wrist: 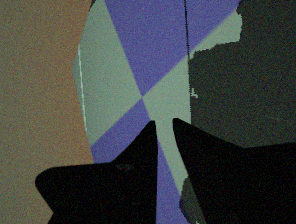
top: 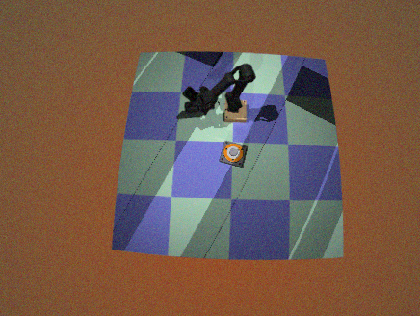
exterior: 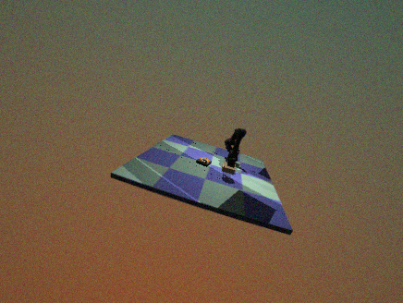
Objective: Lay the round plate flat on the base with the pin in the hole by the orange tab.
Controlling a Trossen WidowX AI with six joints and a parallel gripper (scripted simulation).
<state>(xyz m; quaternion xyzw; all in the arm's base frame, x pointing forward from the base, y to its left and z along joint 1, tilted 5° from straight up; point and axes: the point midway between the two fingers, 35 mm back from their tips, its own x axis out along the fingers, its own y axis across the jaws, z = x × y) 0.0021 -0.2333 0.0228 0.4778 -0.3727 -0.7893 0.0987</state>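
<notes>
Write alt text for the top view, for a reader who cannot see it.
Seen from above, a round plate with an orange rim sits on a dark square base near the middle of a purple-and-green checkered table. The black arm is folded beyond it on a tan mount, its end effector nearly shut, holding nothing, well away from the plate.

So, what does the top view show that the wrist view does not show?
Only the top view shows the round plate with its orange rim, sitting on the dark base, and the arm's tan mount behind it. The plate lies well apart from the arm.

Only the wrist view shows the gripper up close: its dark fingers stand close together with nothing between them, only a narrow strip of board visible in the gap.

Both show the checkered green and purple board on the orange ground.
</notes>
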